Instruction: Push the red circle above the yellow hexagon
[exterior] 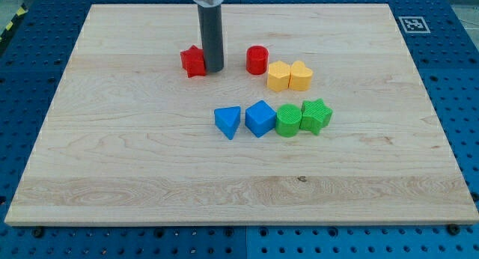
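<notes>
The red circle [257,60] stands on the wooden board, just up and to the left of the yellow hexagon [278,76], nearly touching it. A yellow heart-like block [301,75] touches the hexagon's right side. My tip [213,69] rests on the board right beside a red star [193,61], touching its right side. The tip is about a block's width to the left of the red circle. The dark rod rises from the tip to the view's top.
Below the yellow blocks runs a row: a blue triangle [228,122], a blue cube [260,118], a green circle [288,120] and a green star [316,115]. The wooden board [112,162] lies on a blue perforated table [464,79].
</notes>
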Robot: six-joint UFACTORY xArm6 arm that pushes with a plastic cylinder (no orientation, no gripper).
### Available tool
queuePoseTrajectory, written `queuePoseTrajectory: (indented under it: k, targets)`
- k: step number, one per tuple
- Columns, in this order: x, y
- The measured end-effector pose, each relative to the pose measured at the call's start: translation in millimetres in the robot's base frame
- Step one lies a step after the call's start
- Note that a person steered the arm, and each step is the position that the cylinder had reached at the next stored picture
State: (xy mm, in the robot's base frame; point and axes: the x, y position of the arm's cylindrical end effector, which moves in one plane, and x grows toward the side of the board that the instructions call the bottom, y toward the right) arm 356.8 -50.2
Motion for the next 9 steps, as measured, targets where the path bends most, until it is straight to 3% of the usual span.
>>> queuePoseTrajectory:
  k: [5,9]
  targets:
    - [-14.2,33.1]
    - [6.7,58.3]
